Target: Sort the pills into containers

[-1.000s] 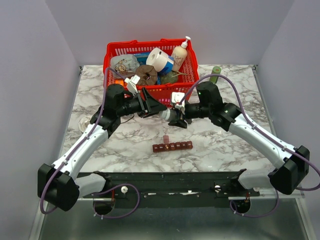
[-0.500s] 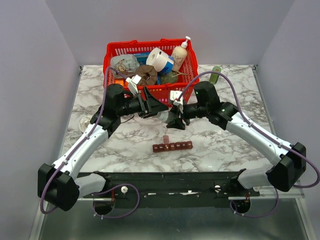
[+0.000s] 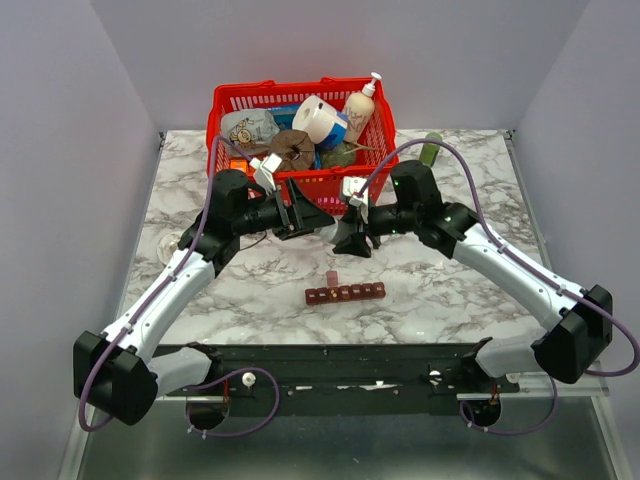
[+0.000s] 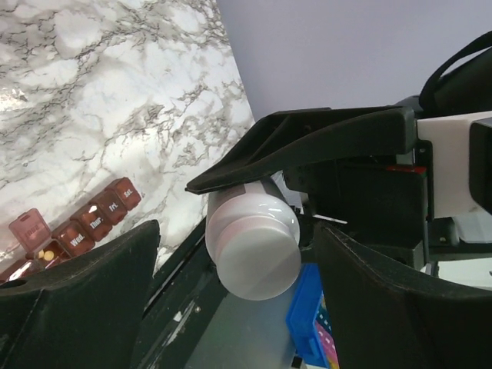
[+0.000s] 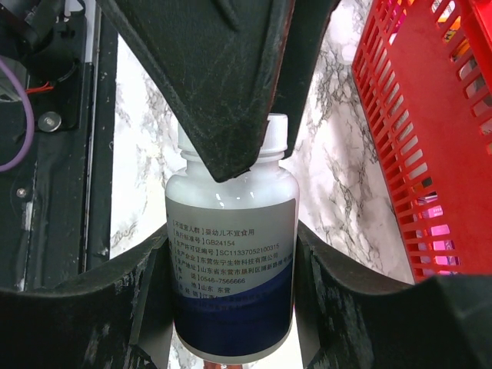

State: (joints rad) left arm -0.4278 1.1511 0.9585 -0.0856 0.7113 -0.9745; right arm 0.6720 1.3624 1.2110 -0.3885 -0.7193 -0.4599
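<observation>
Centre: smooth plastic bottle (image 5: 261,188), apparently paper label (image 5: 231,254), between my matt black fingers (image 5: 77,307). Right: glossy red plastic basket (image 5: 430,154). Lower left: matt black gripper finger; polished marble-look table (image 4: 115,77).

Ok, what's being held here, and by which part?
The right gripper holds the white bottle by its labelled body. The left gripper stands open around its top, not gripping.

On the white bottle (image 5: 231,254) we read a label printed mostly in Chinese. Its Latin letters and digits give "GB24154", then "SC11337052100315", and lower down the number "0546-7566666". Some of the Chinese characters are too small for us to read with any certainty. On the lids of the dark red pill organizer (image 4: 92,219) we read the day marks "Wed.", "Thur.", "Fri." and "Sat.", one per compartment.
</observation>
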